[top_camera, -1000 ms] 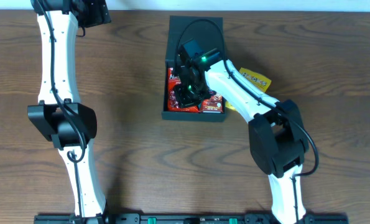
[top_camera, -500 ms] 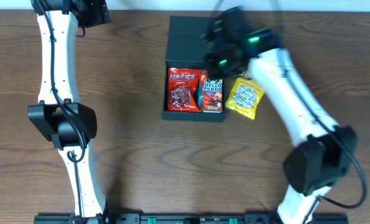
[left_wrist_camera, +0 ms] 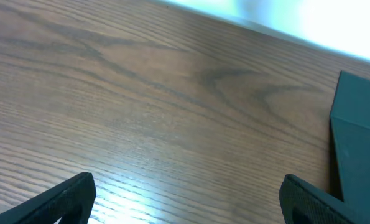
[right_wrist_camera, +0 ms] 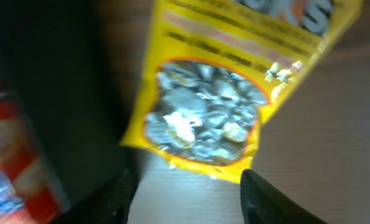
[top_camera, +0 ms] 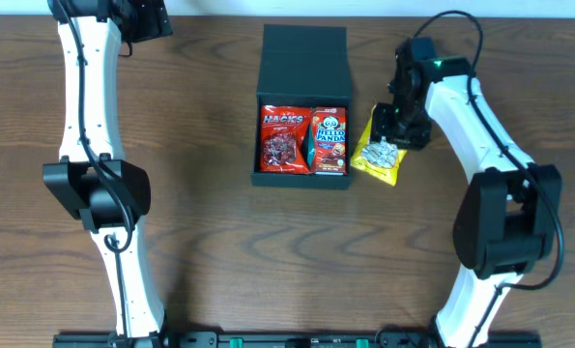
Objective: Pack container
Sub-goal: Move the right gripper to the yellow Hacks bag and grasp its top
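Sitting at the far middle of the table (top_camera: 200, 116), the container (top_camera: 303, 58) is open, its flap lid folded back flat away from the robot. Its near half holds two packs side by side that fill its width: a red "Hacks" bag (top_camera: 281, 140) on the left and a "Hello Panda" pack (top_camera: 330, 140) on the right, both face up.

A yellow snack bag (top_camera: 381, 150) with a clear window of silvery pieces lies flat on the wood just outside the container's right wall. Its near-left corner is close to that wall; whether they touch is not clear.

The right gripper (top_camera: 400, 126) hangs over the far end of this bag. In the right wrist view its pincer (right_wrist_camera: 188, 199) stands apart, with the dark fingertips (right_wrist_camera: 110, 199) low in the picture. Nothing is clamped between them. The bag (right_wrist_camera: 222, 106) lies beyond them, and the container's dark wall (right_wrist_camera: 54, 93) is on the left.

The left gripper (top_camera: 147, 19) is at the far left corner, well apart from the container. Its wrist view shows the pincer (left_wrist_camera: 188, 205) spread wide over bare wood, with the box's edge (left_wrist_camera: 359, 143) at the right.
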